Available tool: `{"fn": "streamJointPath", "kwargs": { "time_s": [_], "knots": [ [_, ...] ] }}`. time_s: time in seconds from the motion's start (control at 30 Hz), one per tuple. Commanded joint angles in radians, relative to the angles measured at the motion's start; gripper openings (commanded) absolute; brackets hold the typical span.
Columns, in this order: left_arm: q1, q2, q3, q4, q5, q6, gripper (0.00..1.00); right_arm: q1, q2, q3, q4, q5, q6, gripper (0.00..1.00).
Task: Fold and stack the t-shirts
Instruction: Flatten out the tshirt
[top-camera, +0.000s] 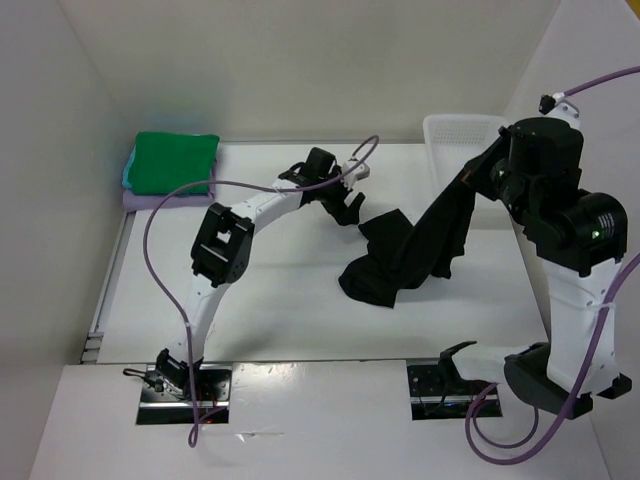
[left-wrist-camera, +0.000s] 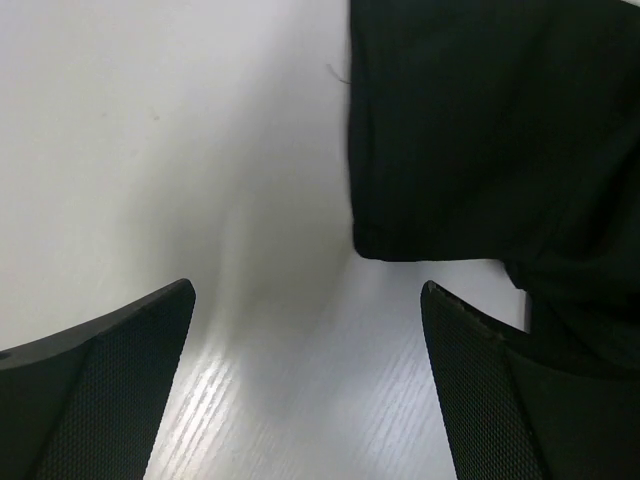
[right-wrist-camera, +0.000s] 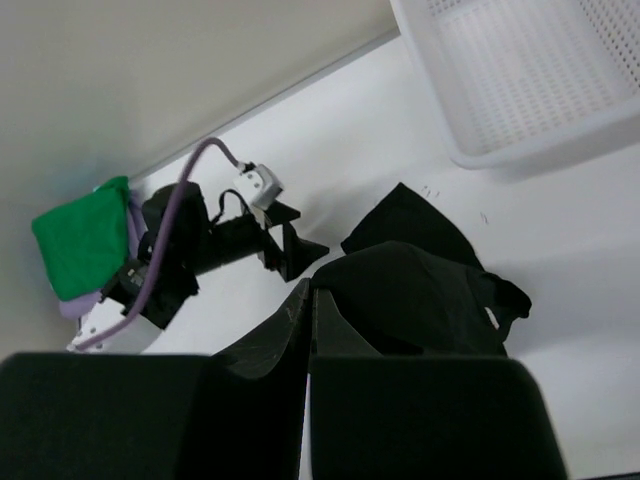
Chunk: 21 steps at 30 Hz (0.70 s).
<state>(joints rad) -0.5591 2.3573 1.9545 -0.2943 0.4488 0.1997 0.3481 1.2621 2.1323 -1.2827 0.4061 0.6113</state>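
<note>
The right end effector (right-wrist-camera: 308, 300), raised over the right side of the tabletop (top-camera: 280, 310), is clamped on a black shirt (top-camera: 410, 255) that drapes down onto the tabletop's middle. The left end effector (left-wrist-camera: 308, 290) gapes open just beside the shirt's edge. A green shirt (top-camera: 175, 162) tops a folded stack at the far left corner.

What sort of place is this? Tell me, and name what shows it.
Probably a robotics lab test cell: plain white walls enclose a white table, two robot arms are bolted to its near edge, and a black t-shirt is the workpiece.
</note>
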Motion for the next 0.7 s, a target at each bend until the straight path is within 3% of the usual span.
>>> {"fn": "streamJointPath", "kwargs": {
  "time_s": [0.0, 0.2, 0.47, 0.53, 0.57, 0.63, 0.67],
  "knots": [
    [0.007, 0.039, 0.060, -0.032, 0.117, -0.109, 1.00, -0.009, -0.069, -0.046, 0.055, 0.003, 0.010, 0.00],
    [-0.041, 0.097, 0.119, -0.120, 0.116, -0.088, 1.00, -0.009, -0.069, -0.078, 0.065, 0.003, -0.002, 0.00],
    [-0.088, 0.189, 0.165, -0.167, 0.151, -0.164, 1.00, -0.009, -0.059, -0.107, 0.092, 0.003, -0.024, 0.00],
    [-0.099, 0.217, 0.207, -0.187, 0.137, -0.164, 0.95, -0.009, -0.059, -0.107, 0.092, 0.003, -0.024, 0.00],
    [-0.099, 0.227, 0.224, -0.196, 0.154, -0.164, 0.88, -0.009, -0.059, -0.107, 0.092, 0.014, -0.024, 0.00],
    [-0.099, 0.258, 0.263, -0.215, 0.163, -0.164, 0.63, -0.009, -0.059, -0.117, 0.083, 0.014, -0.024, 0.00],
    [-0.099, 0.269, 0.280, -0.230, 0.174, -0.174, 0.30, -0.009, -0.069, -0.117, 0.083, 0.023, -0.024, 0.00]
  ]
}}
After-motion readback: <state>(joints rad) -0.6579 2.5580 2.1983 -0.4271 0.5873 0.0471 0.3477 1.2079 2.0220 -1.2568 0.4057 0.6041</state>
